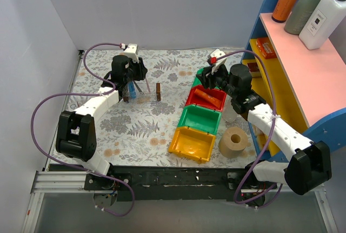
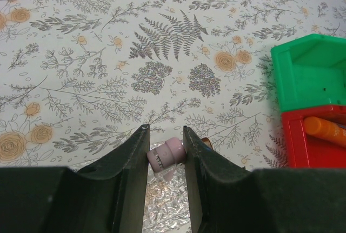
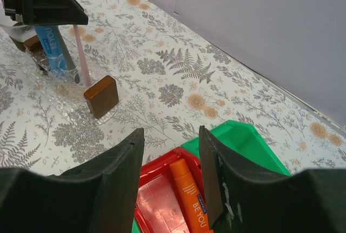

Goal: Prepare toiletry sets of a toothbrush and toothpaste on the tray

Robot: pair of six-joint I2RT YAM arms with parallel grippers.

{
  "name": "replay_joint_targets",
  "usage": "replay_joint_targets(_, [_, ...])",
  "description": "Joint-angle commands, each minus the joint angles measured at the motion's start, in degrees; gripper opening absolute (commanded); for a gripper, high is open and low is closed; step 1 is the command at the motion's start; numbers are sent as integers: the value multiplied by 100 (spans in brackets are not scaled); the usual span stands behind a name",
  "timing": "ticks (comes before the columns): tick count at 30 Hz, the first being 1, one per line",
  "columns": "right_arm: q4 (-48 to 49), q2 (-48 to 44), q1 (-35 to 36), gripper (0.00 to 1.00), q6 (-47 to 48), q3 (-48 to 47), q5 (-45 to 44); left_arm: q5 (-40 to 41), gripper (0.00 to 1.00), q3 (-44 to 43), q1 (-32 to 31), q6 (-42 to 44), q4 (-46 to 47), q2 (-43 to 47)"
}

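Floral cloth (image 1: 146, 130) covers the table. At left, the left gripper (image 2: 165, 134) is clamped on the pink toothbrush. It is best lowered straight down and released only once it rests in the tray (image 1: 158, 91). The toothpaste tube stands unheld at the tray's left end, beside the pink toothbrush (image 3: 81, 54). At right, the right gripper (image 3: 170, 135) hangs open over the red bin (image 1: 208, 99).
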State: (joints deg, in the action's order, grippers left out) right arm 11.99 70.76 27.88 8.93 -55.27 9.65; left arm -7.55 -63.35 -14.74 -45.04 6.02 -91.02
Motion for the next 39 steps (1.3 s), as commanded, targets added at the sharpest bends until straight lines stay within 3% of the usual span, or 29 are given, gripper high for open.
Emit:
replay_joint_targets(1, [199, -19, 7, 53, -58, -90, 72, -150, 0, -107, 24, -137, 4, 138])
replay_joint_targets(39, [225, -1, 16, 53, -58, -55, 72, 26, 0, 77, 15, 48, 277, 6])
